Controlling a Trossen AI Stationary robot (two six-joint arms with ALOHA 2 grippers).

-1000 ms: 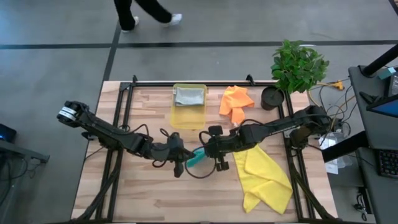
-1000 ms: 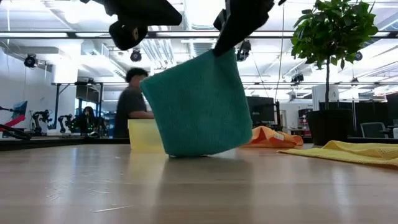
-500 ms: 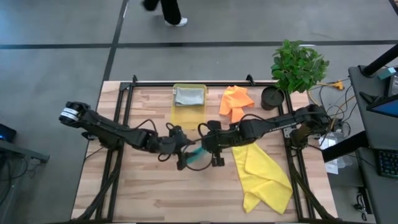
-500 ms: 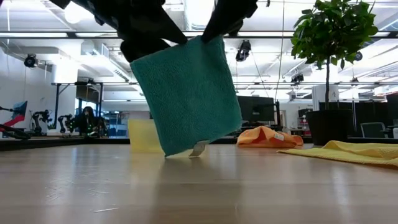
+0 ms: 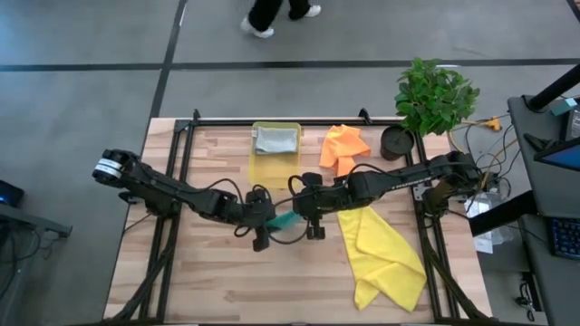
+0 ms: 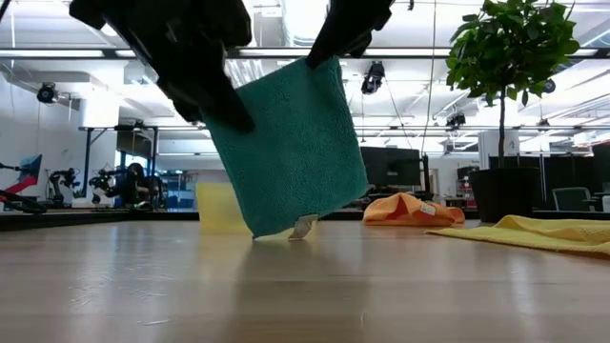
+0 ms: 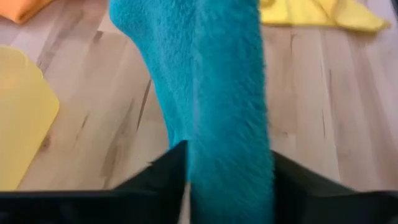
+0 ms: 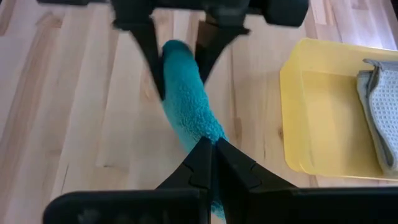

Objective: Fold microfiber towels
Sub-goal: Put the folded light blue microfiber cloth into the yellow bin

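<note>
Jaws on the right gripper (image 8: pixel 211 163) are pinched tight on the teal towel (image 6: pixel 286 152), which hangs mid-table just above the wood. Left gripper (image 7: pixel 227 180) has its fingers apart on either side of the towel's other top corner. Grey towel (image 5: pixel 275 139) sits in the tray (image 5: pixel 258 170) at the far side, orange towel (image 5: pixel 343 150) beside it, yellow towel (image 5: pixel 385 258) near right.

Teal towel (image 7: pixel 214 93) hanging between the left end effector (image 7: pixel 229 180) fingers, seen close up.
Towel fills the pic's centre as a fuzzy vertical fold, w/ one dark finger (image 7: pixel 165 171) on each side of it, jaws apart around the cloth. Behind: light wood table (image 7: pixel 323 112), a yellow towel (image 7: pixel 317 12), an orange towel (image 7: pixel 22 7) corner & part of a yellow tray (image 7: pixel 25 118).
</note>
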